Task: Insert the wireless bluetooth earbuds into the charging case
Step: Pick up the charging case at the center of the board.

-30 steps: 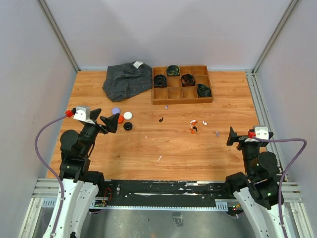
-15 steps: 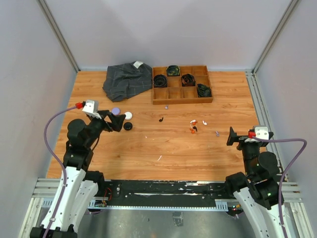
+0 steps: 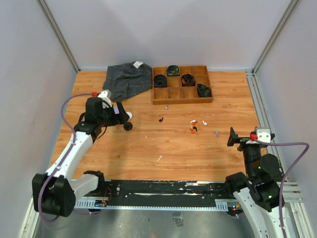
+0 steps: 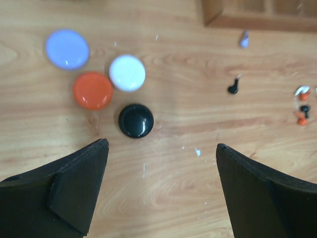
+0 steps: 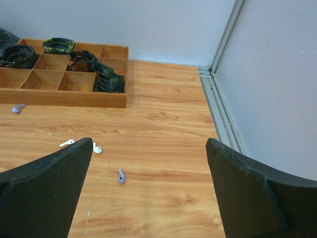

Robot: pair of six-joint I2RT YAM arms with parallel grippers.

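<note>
Earbuds (image 3: 193, 127) lay scattered mid-table, near the wooden tray (image 3: 182, 101). The left arm reached forward, left gripper (image 4: 162, 145) spread wide above four round cases (image 4: 135, 120). The right gripper (image 5: 148, 144), tucked back, gaped too.

The left wrist view crops the wooden tray (image 4: 257, 22) (earbuds (image 4: 303, 106) there look blurred).

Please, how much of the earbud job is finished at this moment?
Nothing looks done: the earbuds lie loose on the table, and the four round cases look closed. In hand: the left end effector hovers open near the black case, holding nothing. Left: every insertion.
</note>
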